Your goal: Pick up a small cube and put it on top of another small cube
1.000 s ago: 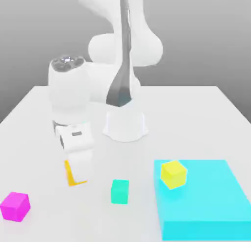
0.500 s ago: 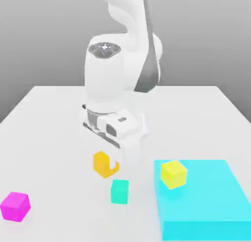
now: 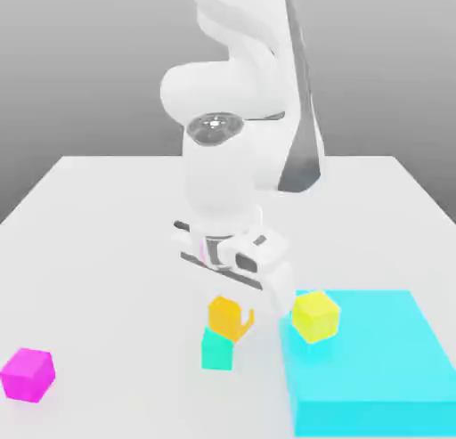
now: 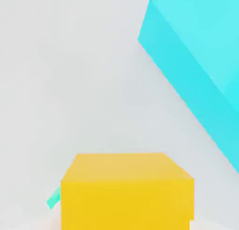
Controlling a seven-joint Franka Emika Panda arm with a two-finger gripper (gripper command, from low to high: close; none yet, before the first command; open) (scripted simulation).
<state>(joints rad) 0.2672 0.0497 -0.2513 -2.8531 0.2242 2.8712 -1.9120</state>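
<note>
In the exterior view the white arm reached down from the top centre of the frame, and its gripper (image 3: 239, 311) sat just below the middle. The jaws were drawn in tight on the small orange cube (image 3: 226, 315), which hung clear of the white table (image 3: 98, 241) at the gripper's lower end. The orange cube sat directly above the small teal-green cube (image 3: 217, 352); the two looked to meet or nearly meet, and whether they touched could not be told. The teal-green cube rested on the table in the lower middle of the frame.

In the hand view the orange cube (image 4: 127, 191) took up the lower centre of the frame, close under the camera. A thin sliver of the teal-green cube (image 4: 53, 198) peeked out at the orange cube's lower left edge. The large flat cyan block (image 4: 200, 66) crossed the upper right of that frame.

Counted in the exterior view, there were four small cubes: one orange, one teal-green, one yellow, one magenta. The yellow cube (image 3: 315, 316) stood on the far left corner of the one cyan block (image 3: 374, 375), at the lower right of the frame. The magenta cube (image 3: 28, 373) lay on the table at the lower left, well apart from the others.
</note>
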